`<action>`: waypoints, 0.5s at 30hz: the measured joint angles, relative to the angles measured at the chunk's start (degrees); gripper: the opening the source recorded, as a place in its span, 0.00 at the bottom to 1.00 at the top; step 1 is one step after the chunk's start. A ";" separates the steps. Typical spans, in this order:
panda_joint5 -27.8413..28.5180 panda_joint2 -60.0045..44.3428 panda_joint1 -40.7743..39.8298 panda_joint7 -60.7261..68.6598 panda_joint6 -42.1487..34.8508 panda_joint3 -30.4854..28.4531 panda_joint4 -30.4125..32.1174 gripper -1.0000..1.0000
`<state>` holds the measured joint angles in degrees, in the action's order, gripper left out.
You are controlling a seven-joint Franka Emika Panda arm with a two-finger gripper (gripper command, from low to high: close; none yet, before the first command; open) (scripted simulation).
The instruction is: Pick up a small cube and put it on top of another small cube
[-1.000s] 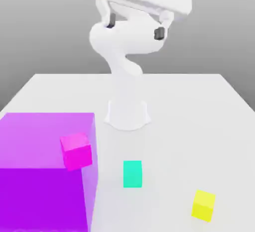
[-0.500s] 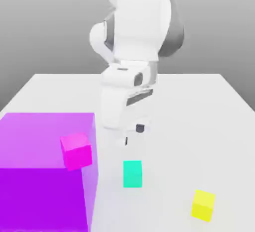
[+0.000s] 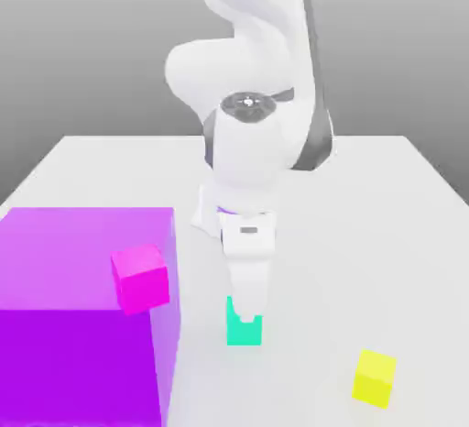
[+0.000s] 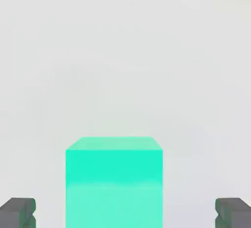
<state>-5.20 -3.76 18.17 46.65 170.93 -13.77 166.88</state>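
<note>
**Hand view: wide jaws straddle the teal cube**

The gripper (image 4: pixel 125 215) stands fully open, holding nothing, its fingertips (image 4: pixel 17 211) well clear of the teal cube (image 4: pixel 113 183) on the table (image 3: pixel 366 233). Closing off-centre could nudge or twist it; the yellow cube (image 3: pixel 375 377) sits apart.

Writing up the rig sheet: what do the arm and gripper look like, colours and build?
The arm is glossy white with rounded, bulbous links and dark grey bands at the joints. One joint shows a round cap with a small white centre. The gripper has a white, boxy hand tapering downward; its fingertips are dark grey, blocky pads. No cables visible.
</note>
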 joint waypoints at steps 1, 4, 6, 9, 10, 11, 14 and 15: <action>-1.90 -1.26 -0.88 1.35 1.00 1.33 -0.25 0.50; -6.48 -5.03 -4.80 4.74 4.04 6.36 -0.92 0.50; -7.64 -7.52 -8.16 5.83 6.18 9.90 -1.21 0.50; -8.18 -9.67 -10.77 6.55 8.04 12.49 -1.39 0.00; -8.19 -9.67 -10.77 6.55 8.01 12.49 -1.39 0.00; -8.19 -9.67 -10.77 6.56 7.97 12.49 -1.39 0.00; -8.36 -10.11 -11.28 6.76 8.28 13.00 -1.43 0.00; -8.29 -9.72 -10.91 6.63 7.96 12.65 -1.41 0.00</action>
<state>-13.49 -13.47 7.26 53.28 178.88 -1.12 165.48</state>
